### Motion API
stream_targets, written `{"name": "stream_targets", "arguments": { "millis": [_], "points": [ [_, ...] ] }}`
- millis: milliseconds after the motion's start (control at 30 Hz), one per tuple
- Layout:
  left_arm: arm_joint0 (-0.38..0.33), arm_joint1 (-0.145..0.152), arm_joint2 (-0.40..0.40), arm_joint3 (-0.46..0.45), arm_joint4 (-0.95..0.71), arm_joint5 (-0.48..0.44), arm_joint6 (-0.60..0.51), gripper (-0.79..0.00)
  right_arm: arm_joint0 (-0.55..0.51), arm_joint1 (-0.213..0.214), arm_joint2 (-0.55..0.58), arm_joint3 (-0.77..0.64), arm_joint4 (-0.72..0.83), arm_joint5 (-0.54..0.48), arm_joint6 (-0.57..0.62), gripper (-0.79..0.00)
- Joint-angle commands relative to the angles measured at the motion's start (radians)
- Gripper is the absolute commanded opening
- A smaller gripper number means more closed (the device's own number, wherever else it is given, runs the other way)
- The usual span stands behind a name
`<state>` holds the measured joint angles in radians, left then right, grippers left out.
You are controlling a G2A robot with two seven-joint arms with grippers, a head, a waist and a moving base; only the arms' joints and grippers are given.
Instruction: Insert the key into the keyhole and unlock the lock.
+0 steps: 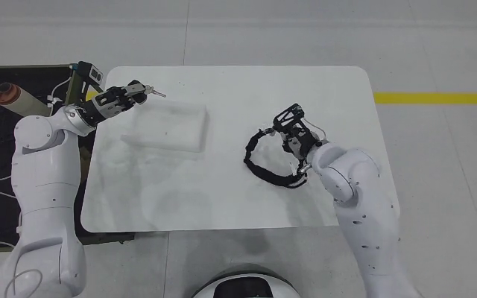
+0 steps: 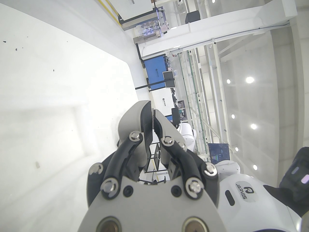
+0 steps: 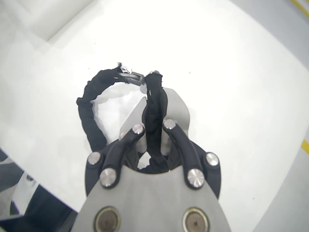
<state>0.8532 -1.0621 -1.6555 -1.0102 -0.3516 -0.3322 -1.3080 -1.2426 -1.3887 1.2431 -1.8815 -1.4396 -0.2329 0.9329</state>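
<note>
**Table (image 1: 246, 201), 1.** White, smooth, flat top with rounded corners. All items below are placed from the block.

**Block (image 1: 168, 127), 1.** White, rectangular, matte slab. It lies flat on the left half of the table, set in from every table edge. A wide band of white tabletop runs between the block and the near table edge.

**Key (image 1: 156, 93), 1.** Small, thin and metallic. It is held above the table just past the block's far left corner. Its free end points right, along the block's far edge. It does not touch the block.

**Left gripper (image 2: 152, 115), 1.** Grey shell fingers with black ribbed pads (image 2: 146, 119). They are pinched together on the key, which shows as a thin sliver between them. It sits at the block's far left corner, close to the table's far left corner.

**Lock (image 1: 257, 167), 1.** A cable loop in wrinkled black fabric sleeving, roughly ring-shaped. A short dark metal body (image 3: 131, 76) joins its two ends. It is well to the right of the block, with white tabletop between them. The keyhole cannot be made out.

**Right gripper (image 3: 154, 102), 1.** Same build as the left. Its fingers are clamped on the sleeved cable close to the metal body. The rest of the loop hangs toward the robot and to the side facing the block.
</note>
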Motion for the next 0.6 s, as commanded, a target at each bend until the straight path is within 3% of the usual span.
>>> {"name": "stream_targets", "arguments": {
  "millis": [0,100,300,333,433,467,567],
  "points": [
    [0.000,0.000,0.000,0.000,0.000,0.000,0.000,-0.785,-0.001,-0.007,-0.050,0.013,-0.086,0.050,-0.029,-0.785],
    [0.000,0.000,0.000,0.000,0.000,0.000,0.000,-0.785,0.015,-0.020,-0.101,0.062,-0.145,0.086,-0.002,-0.785],
    [0.000,0.000,0.000,0.000,0.000,0.000,0.000,-0.785,0.045,-0.054,-0.174,0.142,-0.083,0.087,0.051,-0.782],
    [0.000,0.000,0.000,0.000,0.000,0.000,0.000,-0.785,0.051,-0.059,-0.180,0.148,-0.079,0.084,0.081,-0.529],
    [0.000,0.000,0.000,0.000,0.000,0.000,0.000,-0.785,0.057,-0.075,-0.196,0.166,-0.061,0.106,0.151,-0.194],
    [0.000,0.000,0.000,0.000,0.000,0.000,0.000,-0.785,0.063,-0.080,-0.198,0.165,-0.055,0.110,0.168,0.000],
    [0.000,0.000,0.000,0.000,0.000,0.000,0.000,-0.785,0.061,-0.094,-0.200,0.159,-0.028,0.120,0.200,0.000]
  ]
}}
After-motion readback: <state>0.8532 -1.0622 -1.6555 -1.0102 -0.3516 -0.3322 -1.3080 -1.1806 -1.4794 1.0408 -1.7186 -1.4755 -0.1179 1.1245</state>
